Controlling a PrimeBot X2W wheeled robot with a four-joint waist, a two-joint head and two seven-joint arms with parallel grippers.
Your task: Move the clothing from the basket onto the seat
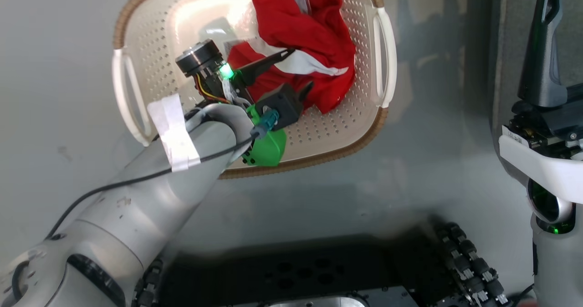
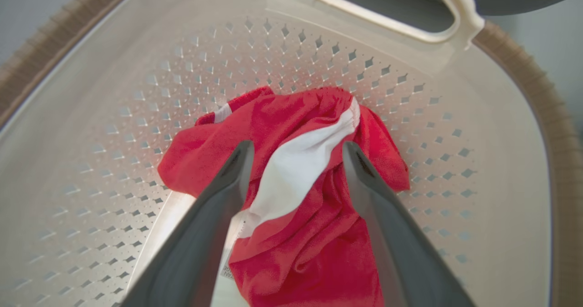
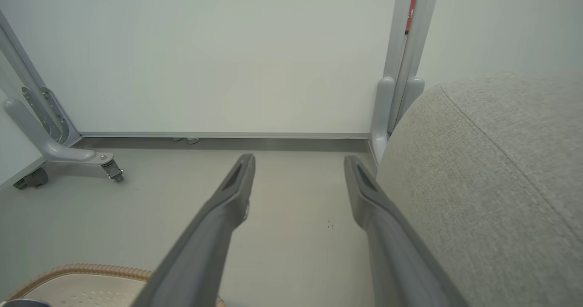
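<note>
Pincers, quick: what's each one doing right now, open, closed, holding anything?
Left pincer: open, holding nothing, poised over the bright red white-trimmed clothing in the cream perforated plastic basket.
Right pincer: open, empty.

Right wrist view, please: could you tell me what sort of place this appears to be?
Probably a test room staged as a living space: a grey sofa cushion stands beside a white partition on wheeled feet, and a laundry basket sits on the bare floor.
</note>
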